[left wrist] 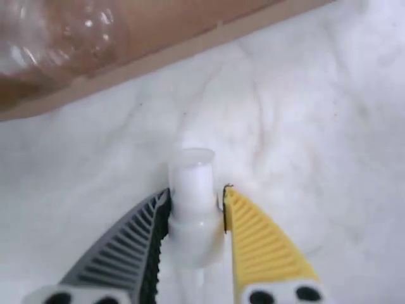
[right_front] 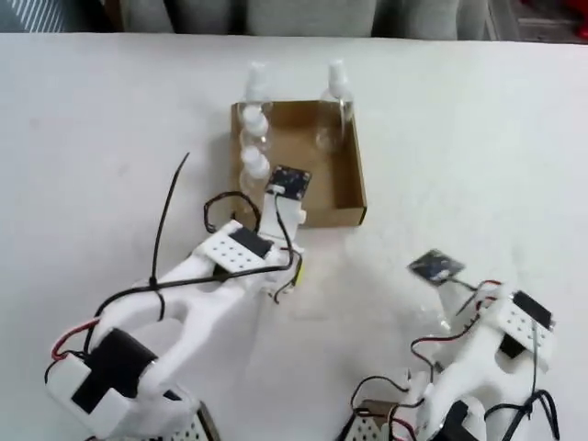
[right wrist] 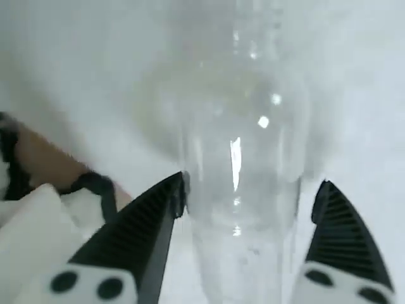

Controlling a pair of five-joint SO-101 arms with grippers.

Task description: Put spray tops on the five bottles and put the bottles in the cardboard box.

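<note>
The bottle [right wrist: 243, 145] between the right pincer's [right wrist: 253, 183] fingers was blurred, both ends cut off. The spray top [left wrist: 190, 174] in the left pincer [left wrist: 196, 192] ran past the picture's edge.

White table [right_front: 478, 119], cardboard box [right_front: 353, 170] on it

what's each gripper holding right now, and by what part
Left gripper is shut on the white spray top, pinching the sides of its collar. Right gripper sits around the body of a clear bottle; whether it grips cannot be told.

White table [right_front: 478, 119] with faint mottled surface, grey cushioned seating [right_front: 303, 14] along far edge, red object [right_front: 554, 11] at far corner
</note>
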